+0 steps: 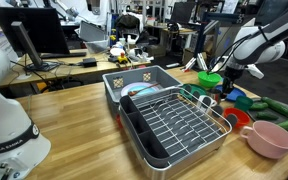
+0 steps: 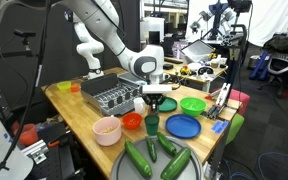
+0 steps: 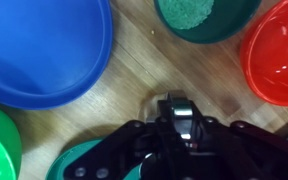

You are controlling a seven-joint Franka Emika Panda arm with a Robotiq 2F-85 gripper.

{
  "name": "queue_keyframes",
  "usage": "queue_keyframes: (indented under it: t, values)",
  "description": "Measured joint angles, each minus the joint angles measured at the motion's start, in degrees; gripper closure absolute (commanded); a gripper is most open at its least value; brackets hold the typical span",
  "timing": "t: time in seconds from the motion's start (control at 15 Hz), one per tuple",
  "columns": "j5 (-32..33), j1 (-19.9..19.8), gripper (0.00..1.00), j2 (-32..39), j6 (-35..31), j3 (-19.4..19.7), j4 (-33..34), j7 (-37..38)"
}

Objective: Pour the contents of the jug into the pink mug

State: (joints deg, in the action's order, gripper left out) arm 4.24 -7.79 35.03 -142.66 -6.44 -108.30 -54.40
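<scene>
1. Pink mug (image 2: 107, 130) stands on the wooden desk (image 2: 84, 115), near the front edge in an exterior view and just left of the small red cup (image 2: 132, 121). It is upright and apart from the arm.
2. In an exterior view the mug (image 1: 274, 140) is at the near right, to the right of the dish rack (image 1: 179, 125).
3. The gripper (image 2: 156, 102) hangs just behind the dark green jug (image 2: 152, 125), which stands between the red cup and the blue plate (image 2: 182, 126).
4. In the wrist view the gripper (image 3: 179, 112) has its fingers drawn together. I cannot tell whether anything is pinched between them.
5. A green bowl (image 2: 193, 104) lies further right, and green cucumbers (image 2: 139, 158) lie nearest.
</scene>
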Motion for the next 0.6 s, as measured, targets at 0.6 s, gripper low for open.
queue_keyframes:
  t: [0.6]
  values:
    - [1.46,0.09,0.0,-2.44,0.31,0.71,0.17,-1.09]
